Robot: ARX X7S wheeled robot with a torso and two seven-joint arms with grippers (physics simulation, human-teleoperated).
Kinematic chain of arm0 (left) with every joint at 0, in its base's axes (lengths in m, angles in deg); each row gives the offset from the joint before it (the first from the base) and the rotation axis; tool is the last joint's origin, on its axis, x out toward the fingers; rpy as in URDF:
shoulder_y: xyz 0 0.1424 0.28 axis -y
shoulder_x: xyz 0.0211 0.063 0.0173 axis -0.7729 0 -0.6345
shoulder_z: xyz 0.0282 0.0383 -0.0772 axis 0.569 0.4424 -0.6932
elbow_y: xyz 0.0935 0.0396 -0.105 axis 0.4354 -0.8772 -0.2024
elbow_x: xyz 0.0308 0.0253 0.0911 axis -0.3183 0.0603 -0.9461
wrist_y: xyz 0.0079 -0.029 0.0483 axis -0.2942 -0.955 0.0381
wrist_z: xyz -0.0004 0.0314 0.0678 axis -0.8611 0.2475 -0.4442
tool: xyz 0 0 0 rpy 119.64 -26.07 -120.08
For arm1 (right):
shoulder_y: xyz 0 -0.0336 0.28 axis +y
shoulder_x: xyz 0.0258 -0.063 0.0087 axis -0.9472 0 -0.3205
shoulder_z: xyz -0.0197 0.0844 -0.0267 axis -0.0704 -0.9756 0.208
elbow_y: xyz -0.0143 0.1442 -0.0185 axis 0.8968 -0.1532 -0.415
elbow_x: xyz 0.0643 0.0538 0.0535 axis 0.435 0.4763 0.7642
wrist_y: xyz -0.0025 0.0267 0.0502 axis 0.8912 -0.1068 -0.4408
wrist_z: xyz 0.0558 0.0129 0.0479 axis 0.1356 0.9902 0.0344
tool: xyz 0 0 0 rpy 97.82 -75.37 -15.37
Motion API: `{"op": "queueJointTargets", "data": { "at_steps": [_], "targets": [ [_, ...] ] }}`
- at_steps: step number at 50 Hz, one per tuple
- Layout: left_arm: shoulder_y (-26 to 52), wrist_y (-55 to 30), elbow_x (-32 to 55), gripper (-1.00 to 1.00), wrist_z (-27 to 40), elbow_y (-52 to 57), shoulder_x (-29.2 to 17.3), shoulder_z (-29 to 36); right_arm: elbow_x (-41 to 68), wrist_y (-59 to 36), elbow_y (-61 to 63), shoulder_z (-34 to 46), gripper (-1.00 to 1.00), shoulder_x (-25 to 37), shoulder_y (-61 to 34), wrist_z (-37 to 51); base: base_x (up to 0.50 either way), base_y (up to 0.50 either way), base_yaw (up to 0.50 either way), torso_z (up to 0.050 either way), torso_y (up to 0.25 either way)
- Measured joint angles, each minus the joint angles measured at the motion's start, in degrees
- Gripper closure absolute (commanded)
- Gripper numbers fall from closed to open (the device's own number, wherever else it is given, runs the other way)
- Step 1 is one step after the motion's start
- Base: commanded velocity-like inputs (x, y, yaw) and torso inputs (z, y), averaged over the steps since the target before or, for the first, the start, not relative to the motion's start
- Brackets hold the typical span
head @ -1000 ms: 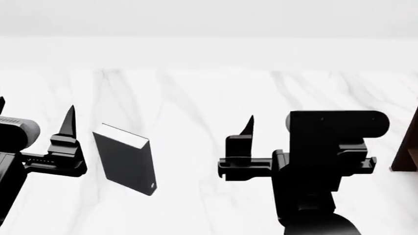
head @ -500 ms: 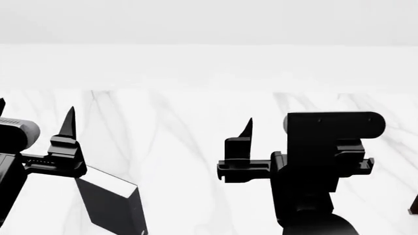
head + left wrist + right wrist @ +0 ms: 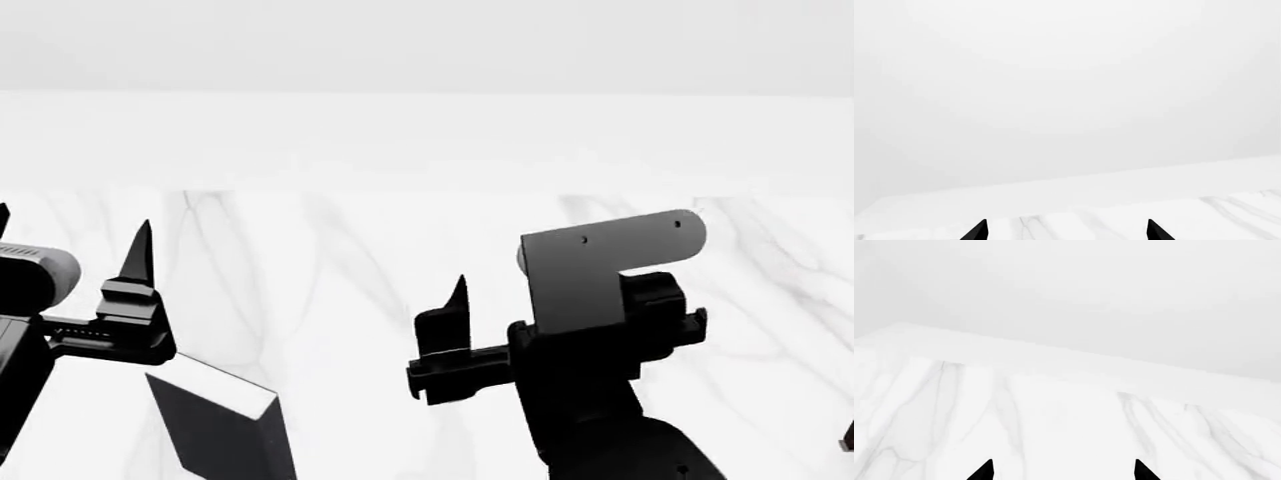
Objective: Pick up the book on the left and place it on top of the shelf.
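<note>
**Book Lies Low in Frame as Left Arm Waits and Right Arm Moves Over Marble**

In the head view, the book (image 3: 220,428) sits at the lower left of the frame, a black hardcover with a strip of white page edge along its upper side, cut off by the bottom border. It rests on the white marble surface (image 3: 334,290), angled rather than square to the robot, untouched by either tool. The left gripper (image 3: 67,270) hangs just above and beside it at the left edge, one dark finger (image 3: 139,255) pointing up the frame; its wrist view shows two finger points well apart with only bare marble between them, so it stands released and holds nothing. It stays still, leaving the coming reach to the right gripper, by this reading.

At centre right, the right gripper (image 3: 461,300) juts leftward from its bulky black arm, well apart from the book. Its wrist view likewise shows two spread tips over bare stone: released, holding nothing, swinging leftward, toward the book.

A sliver of dark brown at the lower right edge may be the shelf (image 3: 847,432), though too little shows to be sure.

Beyond the arms, the grey-veined marble runs to a straight far edge, then a plain pale wall fills the upper frame.
</note>
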Motion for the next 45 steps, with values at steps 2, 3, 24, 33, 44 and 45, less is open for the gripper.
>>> {"op": "queueJointTargets", "data": {
  "at_steps": [2,3,24,33,44,45],
  "targets": [
    [0.01,0.01,0.05,-1.0,0.05,-0.01,-0.04,0.01,0.51,-0.82,-0.88,1.29,-1.0,0.49,-1.1,-1.15,0.0,0.0,0.0,0.0,0.0],
    [0.01,0.03,0.08,-1.0,0.07,-0.02,-0.06,0.02,0.76,-1.12,-1.36,1.97,-1.0,0.75,-1.64,-1.77,0.0,0.0,0.0,0.0,0.0],
    [-0.28,0.8,0.53,-1.0,0.45,-0.72,-0.44,0.11,4.89,-0.03,-17.22,13.44,-1.0,3.45,-11.06,-16.79,0.0,0.0,0.0,0.0,0.0],
    [-0.42,1.11,0.7,-1.0,0.63,-1.03,-0.59,0.18,4.86,2.55,-22.53,17.92,-1.0,3.13,-12.72,-21.04,0.0,0.0,0.0,0.0,0.0],
    [-0.59,1.34,0.96,-1.0,0.85,-1.32,-0.8,0.15,5.07,5.62,-25.19,21.42,-1.0,2.71,-13.55,-24.81,0.0,0.0,0.0,0.0,0.0],
    [-0.6,1.36,0.98,-1.0,0.87,-1.36,-0.82,0.16,5.06,5.87,-25.09,21.78,-1.0,2.76,-13.59,-25.11,0.0,0.0,0.0,0.0,0.0]
  ]
}}
